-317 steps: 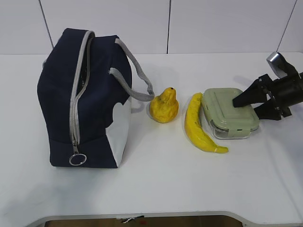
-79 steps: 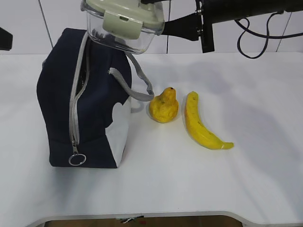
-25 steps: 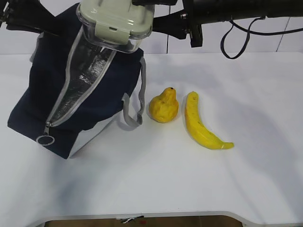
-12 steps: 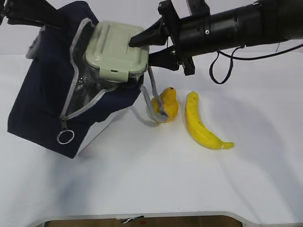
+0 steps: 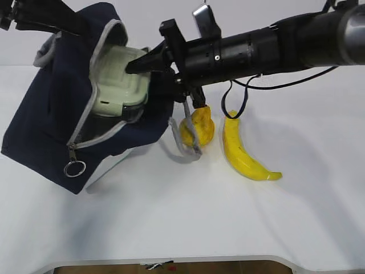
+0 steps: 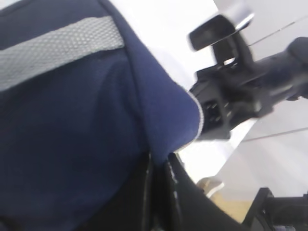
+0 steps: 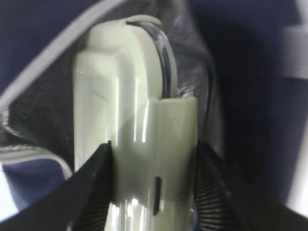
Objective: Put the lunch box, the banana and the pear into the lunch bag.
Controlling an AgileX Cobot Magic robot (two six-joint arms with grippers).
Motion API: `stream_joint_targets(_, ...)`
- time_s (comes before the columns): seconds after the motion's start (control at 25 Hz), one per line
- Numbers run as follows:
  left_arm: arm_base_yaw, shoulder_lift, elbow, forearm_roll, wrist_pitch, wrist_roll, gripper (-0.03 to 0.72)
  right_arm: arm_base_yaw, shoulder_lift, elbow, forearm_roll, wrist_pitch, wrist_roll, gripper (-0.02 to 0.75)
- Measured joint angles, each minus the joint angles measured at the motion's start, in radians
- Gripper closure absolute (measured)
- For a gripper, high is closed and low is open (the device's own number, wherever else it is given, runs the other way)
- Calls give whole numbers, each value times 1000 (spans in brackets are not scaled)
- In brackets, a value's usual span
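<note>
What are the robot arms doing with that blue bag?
They are packing lunch. The left gripper pinches the fabric edge of the navy lunch bag and holds it tilted with its zipper open. The right gripper grips the green-lidded lunch box and pushes it through the opening; the box is partway inside. The pear and the banana lie on the white table beside the bag, not yet packed. A grey strap of the bag hangs in front of the pear.

Lunch box (image 5: 118, 80) has sunk deeper into tilted lunch bag (image 5: 51, 131).
</note>
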State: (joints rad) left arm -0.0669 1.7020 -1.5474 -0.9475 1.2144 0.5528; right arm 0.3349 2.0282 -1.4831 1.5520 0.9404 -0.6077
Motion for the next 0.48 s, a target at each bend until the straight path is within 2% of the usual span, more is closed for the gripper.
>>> stream_joint_targets(0.16, -20, 4, 0, 2, 2, 0, 678, 35, 22, -22, 17, -23, -12, 351)
stream_joint_targets(0.48, -28, 6, 0, 2, 2, 0, 679, 37, 52, -49, 56, -175, -51, 351)
